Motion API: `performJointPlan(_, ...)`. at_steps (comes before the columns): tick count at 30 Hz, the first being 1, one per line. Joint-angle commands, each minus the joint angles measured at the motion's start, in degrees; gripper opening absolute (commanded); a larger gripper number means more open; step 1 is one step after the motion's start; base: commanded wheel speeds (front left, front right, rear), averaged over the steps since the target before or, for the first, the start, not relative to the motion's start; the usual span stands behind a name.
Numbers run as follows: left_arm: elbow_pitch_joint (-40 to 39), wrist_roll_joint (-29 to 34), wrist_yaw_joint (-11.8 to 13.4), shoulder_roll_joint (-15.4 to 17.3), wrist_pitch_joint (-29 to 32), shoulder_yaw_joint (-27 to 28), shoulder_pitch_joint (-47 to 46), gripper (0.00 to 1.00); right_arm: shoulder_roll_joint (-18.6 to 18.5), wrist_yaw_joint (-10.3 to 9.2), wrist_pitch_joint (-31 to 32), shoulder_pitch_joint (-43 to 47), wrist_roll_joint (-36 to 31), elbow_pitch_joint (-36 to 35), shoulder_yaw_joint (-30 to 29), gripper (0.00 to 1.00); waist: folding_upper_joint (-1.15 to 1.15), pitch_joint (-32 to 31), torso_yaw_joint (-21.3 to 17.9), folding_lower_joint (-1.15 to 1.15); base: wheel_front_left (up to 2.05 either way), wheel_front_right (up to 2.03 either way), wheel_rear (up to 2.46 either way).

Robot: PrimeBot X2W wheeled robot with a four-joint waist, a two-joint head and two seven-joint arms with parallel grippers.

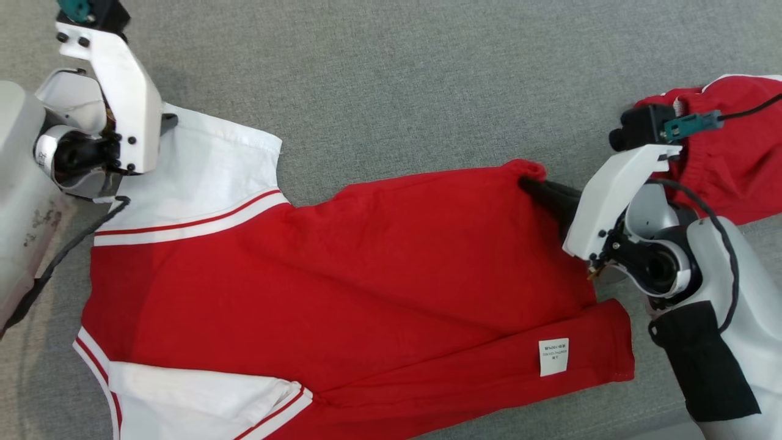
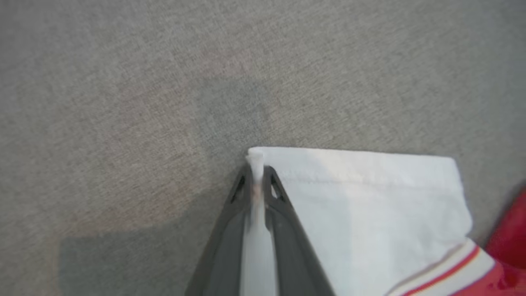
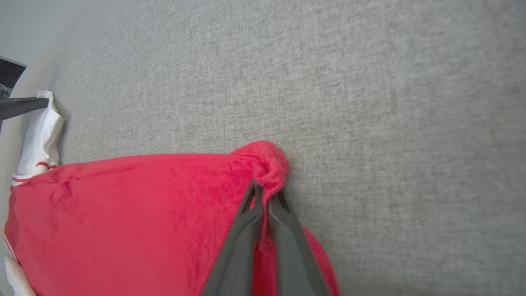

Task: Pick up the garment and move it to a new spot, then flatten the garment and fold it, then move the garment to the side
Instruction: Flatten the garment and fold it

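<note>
- The right end effector (image 3: pixel 265 193) has its two dark fingers pinched down on a bunched red corner of the garment (image 1: pixel 342 263), at the far right of its body. The left end effector (image 2: pixel 257 181) is clamped a little less narrowly on the corner of the white sleeve (image 2: pixel 370 197), at the far left.
- Nearest, the garment's hem side lies folded over on the right, with a white label (image 1: pixel 553 356) showing. A second white sleeve (image 1: pixel 195 397) with red stripes lies at the near left.
- In the middle, the red body spreads across the grey cloth-covered table (image 1: pixel 397 73), mostly flat with shallow creases running toward the right-hand grip.
- Along the far edge the cloth runs between the two held corners, narrowing toward the right one.
- Farther right, well apart from the grip, another red piece (image 1: pixel 739 165) with white trim lies in a heap.
- Handling, as a judgement: the garment looks light, soft and limp. It will sag between the holds and drag on the rough cloth. Corners and hems are the best places to hold, since doubled fabric slips less. The right pinch holds a small bunch and could pull free under tension.
</note>
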Motion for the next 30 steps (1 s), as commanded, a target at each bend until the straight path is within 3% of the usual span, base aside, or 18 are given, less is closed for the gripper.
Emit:
performJointPlan(1, -0.04, -0.65, -0.06, -0.15, 0.74, -0.83, 1.03, 0.00, 0.14, 0.04, -0.07, 0.86, 0.49, 0.96, 1.24, 0.00, 0.00, -0.57, 0.26, 0.00, 0.00, 0.00, 0.00)
performJointPlan(14, -1.30, -4.81, -0.07, -0.03, -4.16, -1.98, 3.01, 0.00, -3.80, 0.04, -8.47, 3.14, 2.27, 3.34, -0.50, 0.00, 0.00, -8.07, 3.14, 0.00, 0.00, 0.00, 0.00)
performJointPlan(19, -2.66, -7.16, -0.07, 0.18, -4.85, -2.64, 5.18, 0.00, -4.77, 0.04, -9.04, 4.94, 2.79, 4.78, -0.73, 0.00, 0.00, -11.77, 4.25, 0.00, 0.00, 0.00, 0.00)
performJointPlan(25, -4.81, -10.72, -0.07, 0.86, -1.95, -3.82, 7.72, 0.00, -6.69, 0.04, -6.88, 7.14, 3.99, 4.67, 0.74, 0.00, 0.00, -15.84, 5.35, 0.00, 0.00, 0.00, 0.00)
performJointPlan(30, -6.23, -14.94, -0.07, 1.61, 4.63, -4.48, 9.74, 0.00, -8.66, 0.05, -4.38, 8.71, 4.76, 4.93, 1.42, 0.00, 0.00, -19.23, 6.22, 0.00, 0.00, 0.00, 0.00)
